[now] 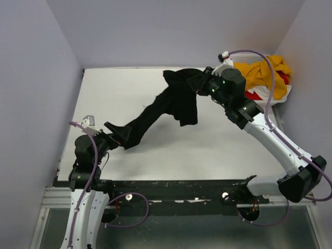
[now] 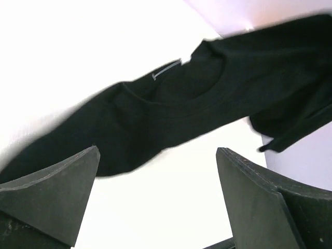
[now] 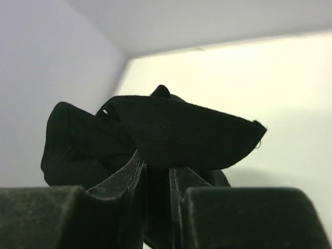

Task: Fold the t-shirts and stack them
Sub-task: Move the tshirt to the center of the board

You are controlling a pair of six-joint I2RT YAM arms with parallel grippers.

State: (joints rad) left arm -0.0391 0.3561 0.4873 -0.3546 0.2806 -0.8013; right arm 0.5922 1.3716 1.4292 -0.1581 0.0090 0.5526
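right pincer (image 1: 201, 83) is clamped on a bunched edge of the black t-shirt (image 1: 171, 104), holding it up so it trails toward the left pincer (image 1: 115, 128), whose jaws stand wide apart just short of the collar, likely lining up a second grip.

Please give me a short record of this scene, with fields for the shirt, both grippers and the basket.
black t-shirt: unfolded, bunched, stretched diagonally over the table
right gripper: shut on the black t-shirt, at its far end
left gripper: open, by the shirt's near end, not gripping
basket: far right corner, holds a yellow shirt and a red shirt
folded stack: none visible
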